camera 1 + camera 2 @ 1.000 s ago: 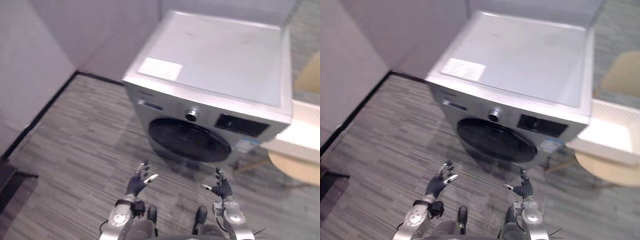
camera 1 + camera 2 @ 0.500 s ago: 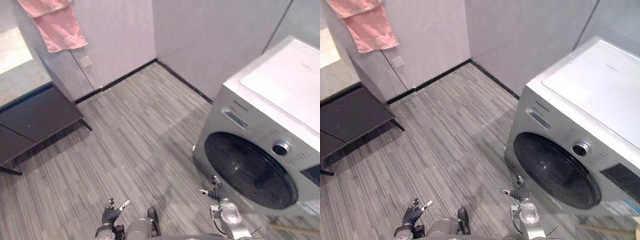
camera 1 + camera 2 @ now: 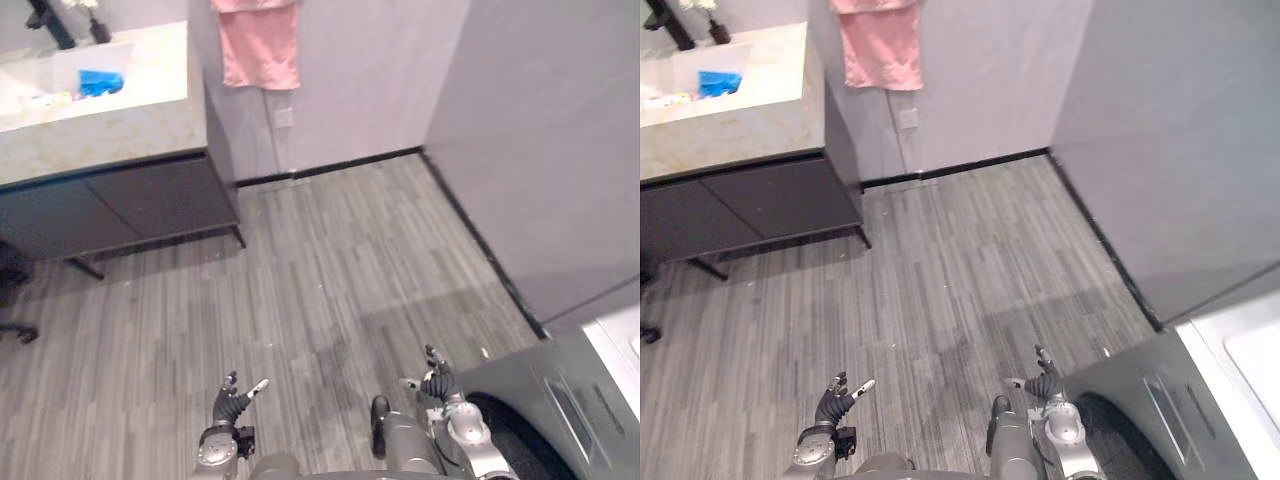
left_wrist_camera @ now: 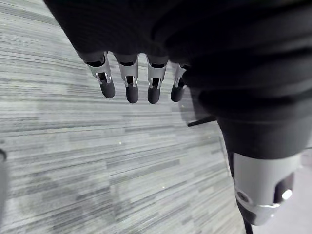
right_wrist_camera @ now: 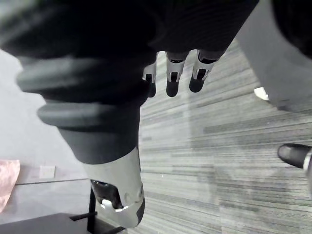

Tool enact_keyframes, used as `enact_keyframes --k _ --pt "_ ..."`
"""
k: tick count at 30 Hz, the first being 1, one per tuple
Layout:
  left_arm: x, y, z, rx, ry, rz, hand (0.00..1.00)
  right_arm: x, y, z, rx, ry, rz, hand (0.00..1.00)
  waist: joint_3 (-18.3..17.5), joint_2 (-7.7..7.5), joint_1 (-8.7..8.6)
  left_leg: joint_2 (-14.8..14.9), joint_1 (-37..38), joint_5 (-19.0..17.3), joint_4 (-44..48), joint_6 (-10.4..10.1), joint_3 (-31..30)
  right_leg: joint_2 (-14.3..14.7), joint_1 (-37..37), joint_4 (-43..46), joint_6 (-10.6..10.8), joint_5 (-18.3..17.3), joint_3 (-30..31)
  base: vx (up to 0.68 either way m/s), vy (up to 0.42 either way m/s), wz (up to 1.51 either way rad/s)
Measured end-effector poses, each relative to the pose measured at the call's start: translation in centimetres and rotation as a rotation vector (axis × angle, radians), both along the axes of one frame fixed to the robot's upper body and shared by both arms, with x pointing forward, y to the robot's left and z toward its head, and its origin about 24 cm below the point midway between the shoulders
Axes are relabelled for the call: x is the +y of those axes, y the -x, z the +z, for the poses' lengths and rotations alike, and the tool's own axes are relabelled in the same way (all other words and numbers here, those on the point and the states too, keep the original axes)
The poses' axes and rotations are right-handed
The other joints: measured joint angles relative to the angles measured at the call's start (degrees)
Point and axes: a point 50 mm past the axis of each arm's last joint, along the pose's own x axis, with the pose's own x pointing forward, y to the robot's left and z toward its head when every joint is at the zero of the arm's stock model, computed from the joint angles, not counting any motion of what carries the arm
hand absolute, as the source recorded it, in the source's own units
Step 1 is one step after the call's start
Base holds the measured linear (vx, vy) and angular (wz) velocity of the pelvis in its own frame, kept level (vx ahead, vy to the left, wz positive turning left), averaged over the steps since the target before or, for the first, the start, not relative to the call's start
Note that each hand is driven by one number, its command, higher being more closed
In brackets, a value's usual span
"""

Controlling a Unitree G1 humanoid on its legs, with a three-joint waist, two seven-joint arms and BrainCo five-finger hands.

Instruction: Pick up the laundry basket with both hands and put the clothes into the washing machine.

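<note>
Left robot hand, right robot hand, fingers relaxed, washing machine beside

At the lower right we see part of the silver-grey front-loading washing machine, upright on the grey plank floor beside a grey wall, its dark round door cut off at the edge.

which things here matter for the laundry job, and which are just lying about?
Job:
- washing machine, lower right
- left hand, open and holding nothing
- right hand, open and holding nothing

Lying about:
- pink towel on the wall
- counter
- blue item on the counter
- wall socket
</note>
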Motion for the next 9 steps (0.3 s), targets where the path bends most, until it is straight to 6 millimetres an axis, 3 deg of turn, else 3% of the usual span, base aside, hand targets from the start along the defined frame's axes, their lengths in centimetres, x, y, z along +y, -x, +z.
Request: enact_keyframes --k 2,3,5,6,8,9 --pt "-0.8 0.6 -0.5 0.028 0.023 -0.001 0.0 0.4 0.2 -0.3 0.015 -0.012 -0.003 0.0 0.6 -0.7 1.06 2.08 -0.78 -0.2 2.37 -0.18 4.3 0.96 5.46 -4.76 -1.18 0.76 -1.58 0.27 -0.242 0.28" --pt "-1.1 0.5 -0.4 0.024 0.028 -0.012 0.0 0.4 0.4 -0.5 0.021 -0.018 -0.012 0.0 0.89 -1.54 1.05 2.14 -0.47 -0.22 -0.12 -0.15 7.4 0.54 8.49 -7.11 -1.35 0.88 -2.86 0.26 -0.218 0.47" --pt "-1.2 -0.4 -0.2 0.004 0.024 -0.024 0.0 0.0 0.5 -0.5 0.025 -0.005 -0.016 0.0 0.87 -1.65 1.06 1.73 -0.86 0.06 -6.76 0.27 10.29 0.42 10.13 -8.86 -1.37 0.91 -4.26 0.14 -0.081 0.41" --pt "-1.3 -0.7 -0.1 -0.003 0.016 -0.038 0.0 -0.2 0.6 -0.6 0.03 0.0 -0.02 0.0 0.54 -1.08 0.98 1.26 -1.0 1.77 -12.99 1.43 11.57 0.52 10.42 -9.44 -1.31 0.91 -5.1 0.07 0.018 0.25" --pt "-1.2 -1.0 0.0 -0.004 0.003 -0.057 0.0 -0.8 0.9 -0.8 0.046 0.006 -0.042 0.0 0.22 -0.38 1.07 0.83 -0.28 8.74 -20.0 3.85 12.14 1.35 10.88 -10.25 -0.56 0.81 -5.95 0.1 0.064 0.29" --pt "-0.8 -1.1 0.0 0.003 -0.013 -0.062 0.0 -0.5 1.1 -1.1 0.058 -0.009 -0.049 0.0 0.13 -1.52 1.35 -0.17 0.59 9.9 -21.95 4.14 12.05 0.83 11.44 -11.52 0.17 1.34 -5.94 0.08 0.066 0.21"
